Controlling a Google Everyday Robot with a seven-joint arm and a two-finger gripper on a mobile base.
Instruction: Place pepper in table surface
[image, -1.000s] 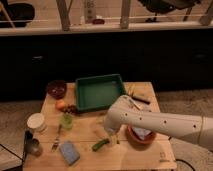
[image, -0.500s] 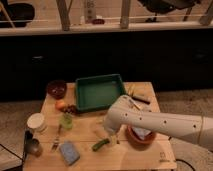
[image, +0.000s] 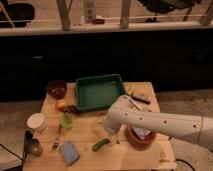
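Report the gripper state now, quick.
Gripper: open or closed cannot be told; it is low over the table surface, right beside the pepper.

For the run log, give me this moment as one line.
pepper: lying on table surface | gripper: close beside pepper, low over table surface

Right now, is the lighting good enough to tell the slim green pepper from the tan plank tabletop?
Camera view: yes; the light is dim and warm, but the slim dark-green pepper stands out against the light tan plank tabletop. Camera view: the end effector sits just right of the pepper, under the white arm. Camera view: the background behind the table is dark.
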